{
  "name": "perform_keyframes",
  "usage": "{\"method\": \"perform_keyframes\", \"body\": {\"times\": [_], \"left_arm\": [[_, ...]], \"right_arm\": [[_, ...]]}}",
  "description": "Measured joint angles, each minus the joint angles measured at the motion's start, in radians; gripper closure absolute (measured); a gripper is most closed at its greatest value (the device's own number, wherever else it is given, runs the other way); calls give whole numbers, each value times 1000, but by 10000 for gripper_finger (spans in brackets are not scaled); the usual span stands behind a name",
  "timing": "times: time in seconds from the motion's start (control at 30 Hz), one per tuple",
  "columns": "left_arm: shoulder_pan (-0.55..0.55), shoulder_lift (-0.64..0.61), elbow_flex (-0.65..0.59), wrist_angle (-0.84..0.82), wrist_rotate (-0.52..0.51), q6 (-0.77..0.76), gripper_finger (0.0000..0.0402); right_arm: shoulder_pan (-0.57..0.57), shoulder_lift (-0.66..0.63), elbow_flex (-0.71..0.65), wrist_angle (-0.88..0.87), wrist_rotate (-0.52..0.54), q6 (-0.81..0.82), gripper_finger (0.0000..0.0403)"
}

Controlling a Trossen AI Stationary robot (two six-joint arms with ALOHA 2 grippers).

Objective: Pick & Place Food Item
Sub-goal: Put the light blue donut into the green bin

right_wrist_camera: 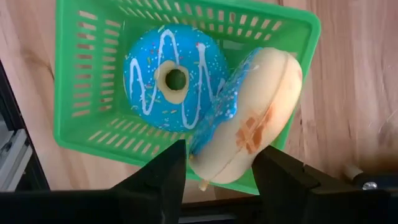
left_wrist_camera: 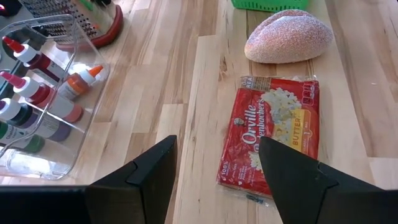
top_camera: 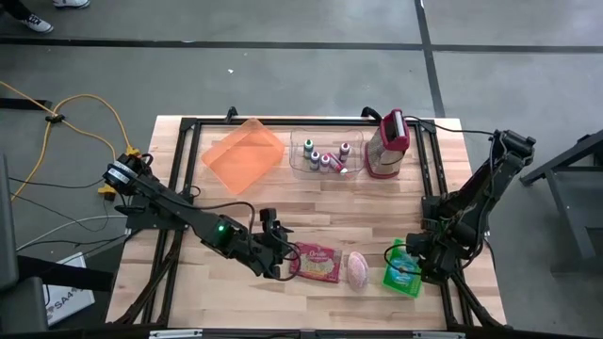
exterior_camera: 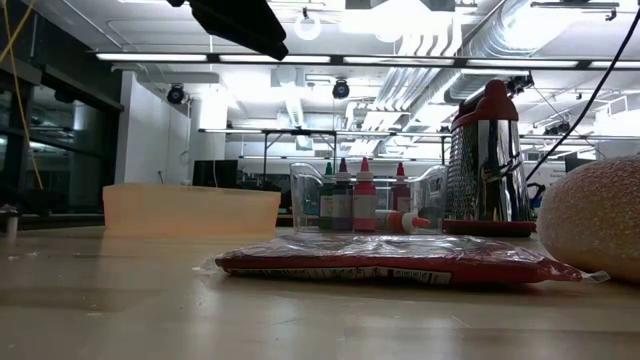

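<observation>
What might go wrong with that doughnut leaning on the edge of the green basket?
The tilted doughnut leans over the green basket rim, partly on the flat blue doughnut. If the right gripper fingers holding it let go, it may tip out onto the table. Lifting away carelessly might also snag it or nudge the light basket.

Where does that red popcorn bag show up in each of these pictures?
High view: popcorn bag lies near the table's front edge, just past the left claw.
Low view: it lies flat across the middle.
Left wrist view: right of centre.
Right wrist view: not in it.
Shared landmark: the sugared bun beside it.
</observation>
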Motion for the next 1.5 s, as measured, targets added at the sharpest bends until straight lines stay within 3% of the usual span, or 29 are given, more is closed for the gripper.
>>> {"method": "perform_keyframes", "body": {"times": [0.23,1.5], "left_arm": [[0,0,0,0,0,0,183],[0,0,0,0,3,0,183]], "right_arm": [[-3,0,0,2,36,-26,239],[-75,-95,33,-16,-14,-55,254]]}}
